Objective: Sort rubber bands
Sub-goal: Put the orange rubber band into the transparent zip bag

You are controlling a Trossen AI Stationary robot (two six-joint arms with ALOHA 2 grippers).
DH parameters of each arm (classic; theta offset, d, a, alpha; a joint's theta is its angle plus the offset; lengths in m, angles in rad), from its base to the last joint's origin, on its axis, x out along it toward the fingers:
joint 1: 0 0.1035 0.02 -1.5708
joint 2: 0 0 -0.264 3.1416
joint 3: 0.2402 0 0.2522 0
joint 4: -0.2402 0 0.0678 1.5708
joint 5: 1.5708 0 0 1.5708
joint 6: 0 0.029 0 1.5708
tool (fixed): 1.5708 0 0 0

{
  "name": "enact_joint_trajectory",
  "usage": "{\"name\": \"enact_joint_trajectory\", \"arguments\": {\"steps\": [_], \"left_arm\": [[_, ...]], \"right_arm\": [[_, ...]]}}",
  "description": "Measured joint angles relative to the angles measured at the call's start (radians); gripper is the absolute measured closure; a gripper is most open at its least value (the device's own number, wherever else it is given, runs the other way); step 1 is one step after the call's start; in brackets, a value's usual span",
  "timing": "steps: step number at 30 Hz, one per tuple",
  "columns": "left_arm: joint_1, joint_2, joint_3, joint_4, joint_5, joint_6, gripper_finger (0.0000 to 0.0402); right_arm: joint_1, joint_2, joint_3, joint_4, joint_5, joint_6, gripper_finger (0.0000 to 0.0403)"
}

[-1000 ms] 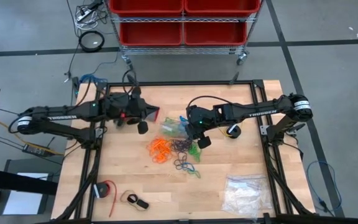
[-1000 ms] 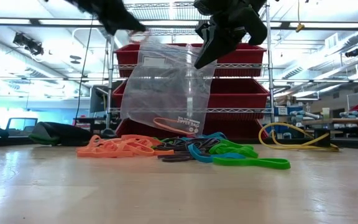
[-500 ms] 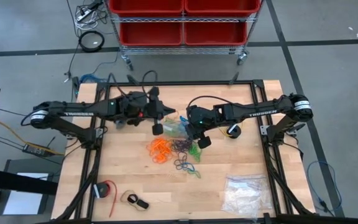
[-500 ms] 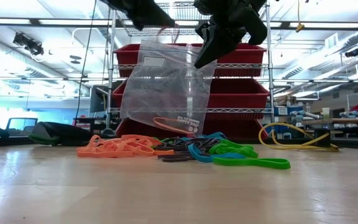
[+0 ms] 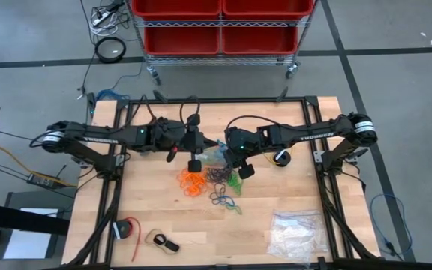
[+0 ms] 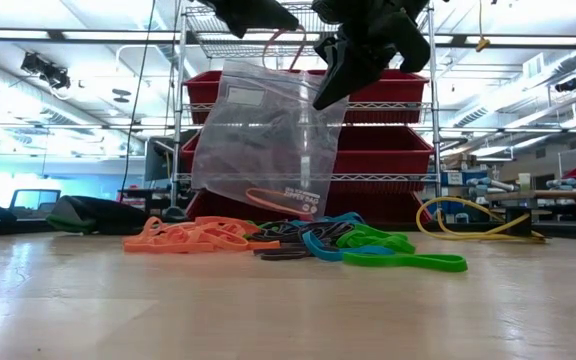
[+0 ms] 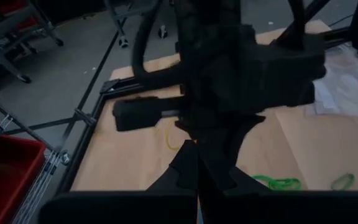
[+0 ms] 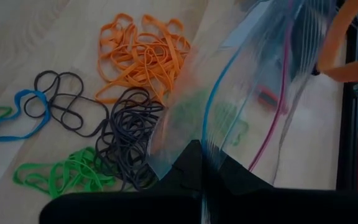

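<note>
The right hand [image 6: 340,62] is clamped on a clear bag [image 6: 268,140] hanging over the bands [image 5: 210,180] heaped mid-bench [image 5: 291,195]. The left hand [image 5: 194,154], closed, holds an orange band [image 6: 278,45] at the bag's mouth. A second bag [image 5: 297,234] lies well apart; red bins [image 5: 220,22] stand behind.

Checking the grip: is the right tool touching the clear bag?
Touching. The right wrist view shows the right tool shut on the clear bag's edge.
</note>
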Motion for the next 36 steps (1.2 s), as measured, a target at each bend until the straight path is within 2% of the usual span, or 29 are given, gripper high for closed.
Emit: {"name": "enact_joint_trajectory", "arguments": {"steps": [31, 36], "left_arm": [[-0.101, 0.001, 0.0, -0.019, -0.068, -0.025, 0.0401], [-0.092, 0.012, -0.002, -0.048, -0.131, -0.013, 0.0401]], "right_arm": [[0.0, 0.0, 0.0, 0.003, 0.0, 0.008, 0.0403], [0.0, 0.0, 0.0, 0.004, 0.0, 0.008, 0.0403]]}}
